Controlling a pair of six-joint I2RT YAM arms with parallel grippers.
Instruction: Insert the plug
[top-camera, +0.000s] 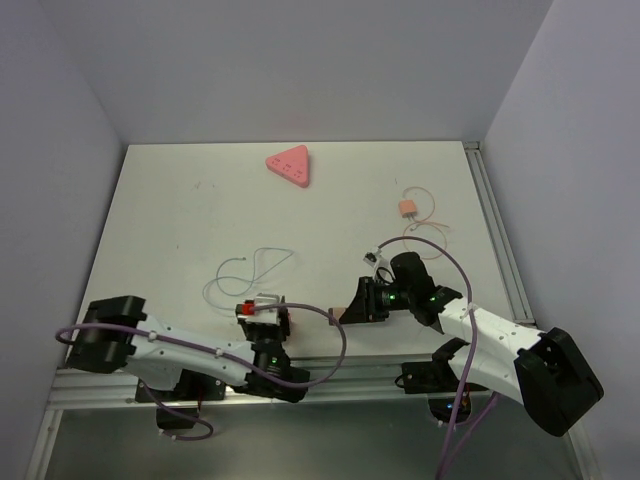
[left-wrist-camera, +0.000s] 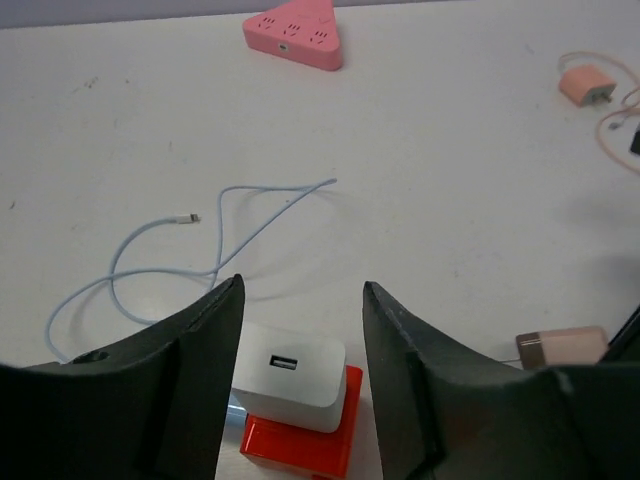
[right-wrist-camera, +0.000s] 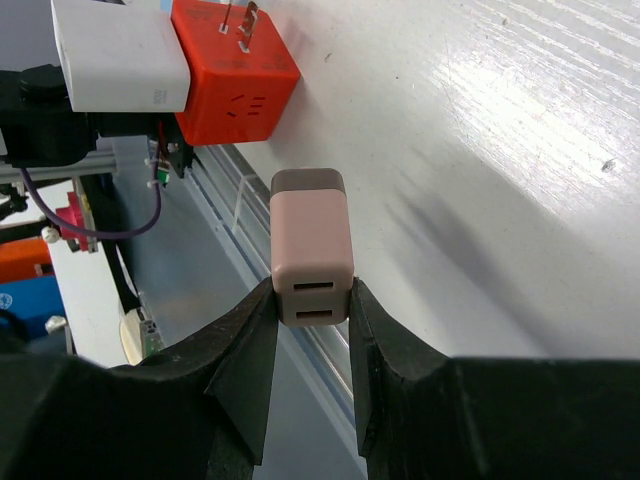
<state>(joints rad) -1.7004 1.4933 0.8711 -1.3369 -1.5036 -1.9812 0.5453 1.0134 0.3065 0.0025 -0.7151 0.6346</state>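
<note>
Top external view gives you one white table (top-camera: 180, 220) carrying one pink triangular power strip (top-camera: 290, 166) at the far side, well apart from both arms; near the right edge lies one small peach charger (top-camera: 406, 208) with its thin peach cable (top-camera: 430, 225); one loose white cable (left-wrist-camera: 280, 189) curls mid-table. Your right gripper (right-wrist-camera: 312, 300) is clamped on the one pink two-port plug block (right-wrist-camera: 312, 240), holding it above the table's near edge. Your left gripper (left-wrist-camera: 303, 290) stands with its fingers spread, gripping one red cube adapter; between them sits one white USB charger cube (left-wrist-camera: 290, 375) against that adapter (right-wrist-camera: 235, 75), whose two metal prongs show.
</note>
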